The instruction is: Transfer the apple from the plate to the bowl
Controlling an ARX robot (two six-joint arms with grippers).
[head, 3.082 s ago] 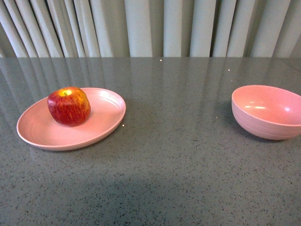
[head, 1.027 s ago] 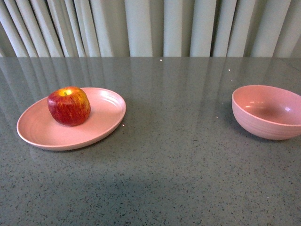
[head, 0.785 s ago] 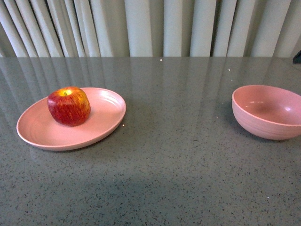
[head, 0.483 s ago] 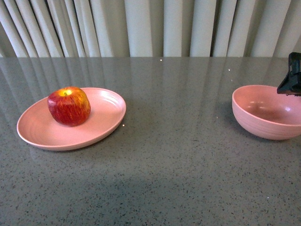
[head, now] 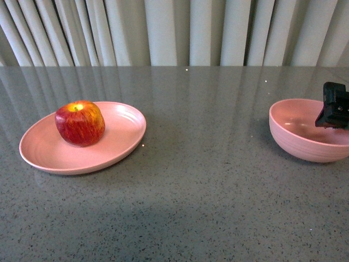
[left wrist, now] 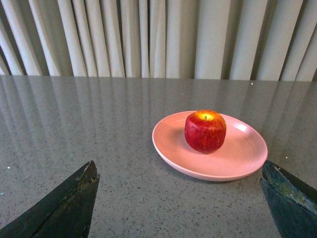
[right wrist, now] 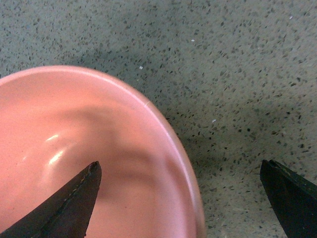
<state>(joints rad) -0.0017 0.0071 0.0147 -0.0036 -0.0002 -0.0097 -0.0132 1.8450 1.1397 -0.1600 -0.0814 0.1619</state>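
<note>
Black, wedge-shaped fingers (right wrist: 69, 206) of the right gripper (right wrist: 179, 167) are seen spread wide in the right wrist view, with nothing held between them. One finger is placed over the inside of the bowl (right wrist: 163, 124), the other over bare tabletop (right wrist: 237, 59) outside its rim. The bowl's smooth, glossy pink interior and thin rounded rim are shown there. Its deep round form and the faint rings on its outer wall are made out only in the front view, where a black part of the right gripper is seen above the bowl at the right edge.

The left gripper (left wrist: 179, 167) is likewise opened wide and empty. It is shown only by its own wrist view, which looks towards the plate (left wrist: 233, 166) from well short of it. The apple (left wrist: 205, 131), round and red with yellow streaks and a yellow patch at the stem, is seated on this wide, shallow, matte pink plate, whose rim is faintly ridged. Plate and bowl are set well apart on the grey, speckled, polished tabletop, in which a pale pleated curtain (head: 174, 33) is reflected.
</note>
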